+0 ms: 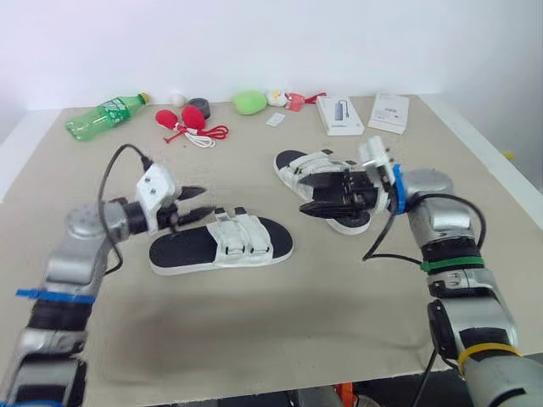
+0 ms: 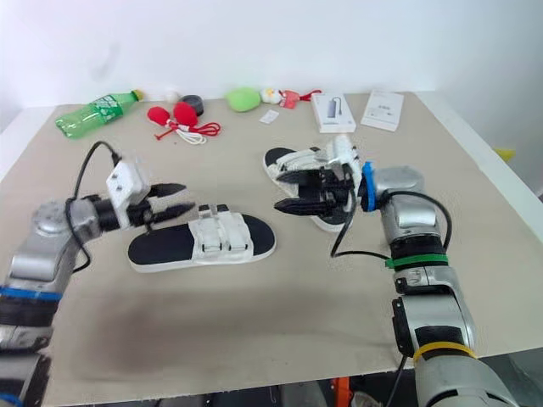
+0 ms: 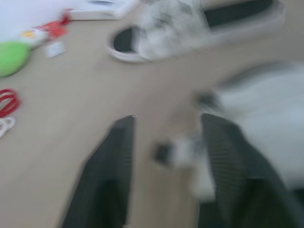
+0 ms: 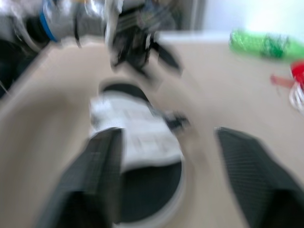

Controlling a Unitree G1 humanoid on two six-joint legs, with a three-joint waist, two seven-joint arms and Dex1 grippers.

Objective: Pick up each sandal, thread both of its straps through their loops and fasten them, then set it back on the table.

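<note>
Left eye view: left gripper [image 1: 208, 202], fingers spread and empty, hangs at the near sandal [image 1: 222, 244] on the table [image 1: 280, 331]. The right gripper [image 1: 305, 197], likewise spread, fronts the far sandal [image 1: 294, 163]. Left wrist view, blurred: apparently nothing held. Right wrist view: same.

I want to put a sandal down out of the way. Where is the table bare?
Bare: the near strip of table in front of the near sandal, and the left side, nearer than the green bottle. Crowded: the far edge, from the bottle to the white boxes, and the middle around the far sandal.
</note>
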